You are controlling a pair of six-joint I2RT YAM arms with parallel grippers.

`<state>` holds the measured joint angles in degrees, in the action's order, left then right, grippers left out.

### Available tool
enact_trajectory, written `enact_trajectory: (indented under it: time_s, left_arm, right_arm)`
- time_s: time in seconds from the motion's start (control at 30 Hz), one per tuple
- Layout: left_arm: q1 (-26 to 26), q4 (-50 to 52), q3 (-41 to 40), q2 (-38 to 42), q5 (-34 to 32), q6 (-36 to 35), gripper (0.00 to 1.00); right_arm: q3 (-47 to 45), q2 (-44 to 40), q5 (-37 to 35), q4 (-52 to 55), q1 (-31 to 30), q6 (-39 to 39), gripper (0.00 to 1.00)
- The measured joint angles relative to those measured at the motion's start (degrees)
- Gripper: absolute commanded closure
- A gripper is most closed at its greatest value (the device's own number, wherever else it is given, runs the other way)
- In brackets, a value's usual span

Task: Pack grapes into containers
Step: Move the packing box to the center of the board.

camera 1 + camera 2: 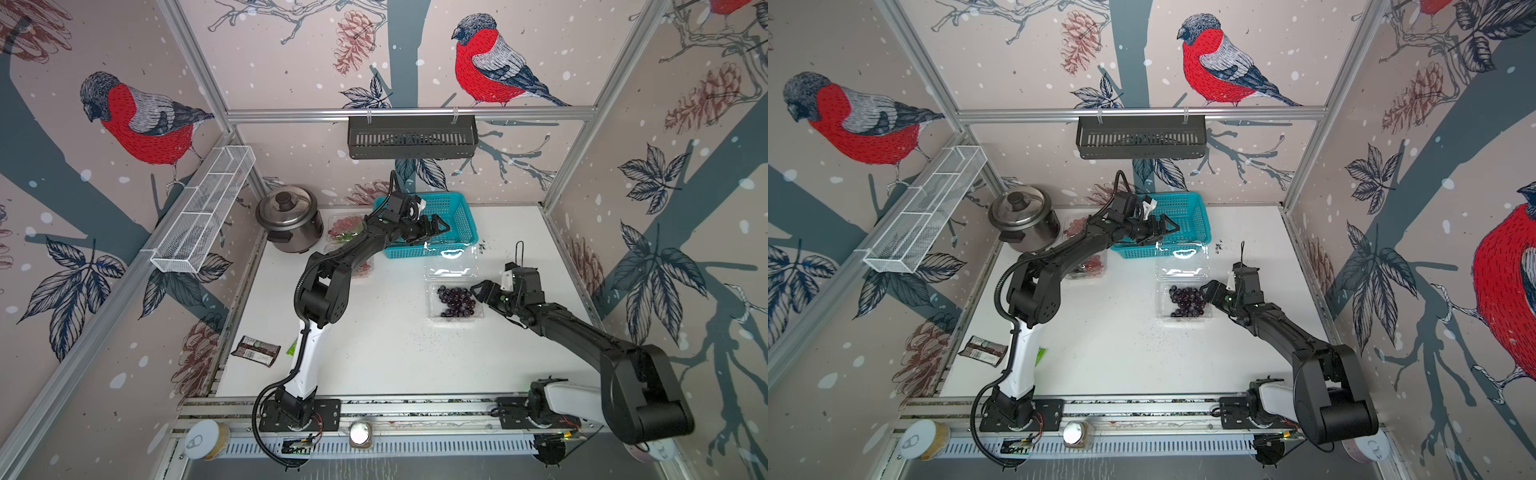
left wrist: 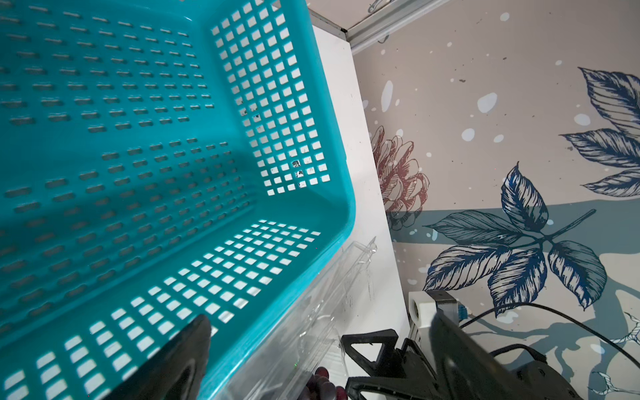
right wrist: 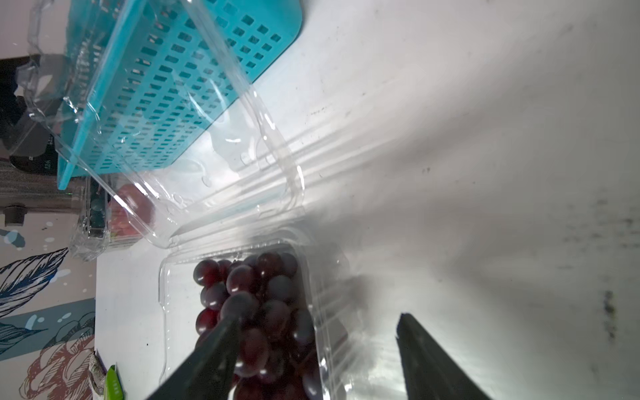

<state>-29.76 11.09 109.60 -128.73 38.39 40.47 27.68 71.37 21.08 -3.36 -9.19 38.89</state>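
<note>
Dark purple bunch (image 1: 456, 301) lies inside an open clear clamshell container (image 1: 432, 314) right of table centre, round grapes filling most of the tray. Its hinged lid (image 1: 451, 266) is swung open on the far side. At far left, a second container (image 1: 332, 219) holds reddish and green grapes (image 1: 347, 225). Just nearer, a third container (image 1: 1100, 275), partly hidden, holds red grapes (image 1: 1094, 262).

Both top views give you the teal basket (image 1: 459, 218) from high overhead; your wrist cameras sit close, sharing its perforated wall
</note>
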Motion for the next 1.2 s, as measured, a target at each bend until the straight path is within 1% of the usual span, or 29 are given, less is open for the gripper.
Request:
enact_trajectory:
  time_s: [0.13,0.2,0.27,0.43,0.6,0.77,0.97,1.13,1.17,1.2]
  left_arm:
    - [0.0,0.94,0.9,-1.09,0.92,-0.37,0.03]
    - [-0.09,1.2,1.03,-1.16,1.53,-0.39,0.03]
    - [-0.22,1.2,1.11,-1.16,2.05,-0.39,0.03]
    - [-0.79,1.18,1.14,-1.16,3.15,-0.57,0.03]
    - [-1.2,1.14,1.22,-1.16,4.57,-1.51,0.03]
    - [-1.09,1.14,1.22,-0.92,5.07,-2.43,0.03]
    - [-1.11,1.14,0.79,0.44,6.6,-2.89,0.03]
    - [-0.76,1.14,-0.81,2.38,6.82,-3.32,0.03]
    - [-0.61,1.14,-1.11,2.54,6.82,-3.43,0.03]
    - [-0.39,1.16,-1.62,2.75,6.84,-3.45,0.03]
  right_arm:
    - [-0.66,-0.44,0.0,0.39,0.35,-0.15,0.53]
    - [-0.7,0.46,0.02,0.61,0.35,-0.33,0.57]
    - [-0.7,2.16,0.04,0.52,0.35,-0.74,0.64]
    - [-0.7,4.15,0.2,0.28,0.2,-1.62,0.75]
    - [0.48,5.46,-0.55,0.17,-0.15,-2.25,0.83]
    - [2.6,7.17,-1.84,-0.33,-0.81,-3.93,0.87]
    - [7.04,11.69,-2.69,-1.7,-1.55,-6.19,0.87]
    - [10.51,14.56,-3.15,-2.82,-3.96,-7.61,0.83]
    - [11.04,15.1,-3.17,-3.04,-4.39,-7.8,0.82]
    - [11.69,15.78,-3.19,-3.23,-4.96,-8.11,0.78]
